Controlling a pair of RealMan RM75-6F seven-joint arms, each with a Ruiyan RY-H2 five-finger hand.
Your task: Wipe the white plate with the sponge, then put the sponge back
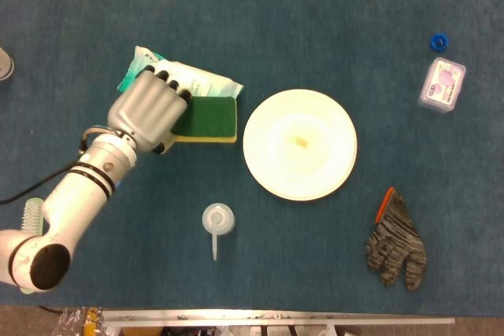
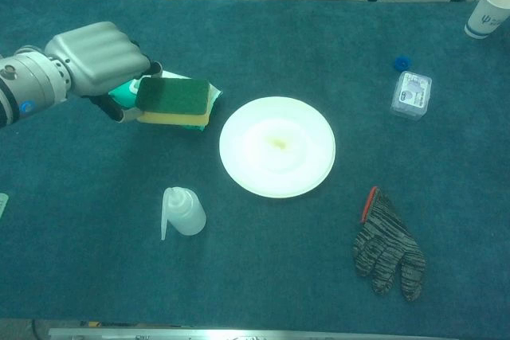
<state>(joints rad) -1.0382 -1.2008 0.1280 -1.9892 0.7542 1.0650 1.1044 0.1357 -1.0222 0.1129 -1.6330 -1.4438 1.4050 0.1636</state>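
Because the plate [image 1: 300, 144] has yet to be wiped, the left hand [image 1: 147, 112] grips the sponge [image 1: 206, 120] by its left end, carrying it over the right end of the pack of wipes [image 1: 183, 78] toward the plate. Green side up, its long axis points at the plate. No right hand shows.

Even, soft overhead light falls across the blue tablecloth [image 1: 315, 21], with only faint shadows under objects. The white plate [image 1: 299, 144] is brightly exposed, nearly washed out (a slight glow at its rim). Both views carry mild softness; the chest view has a blue-green tint and darkens toward its corners.
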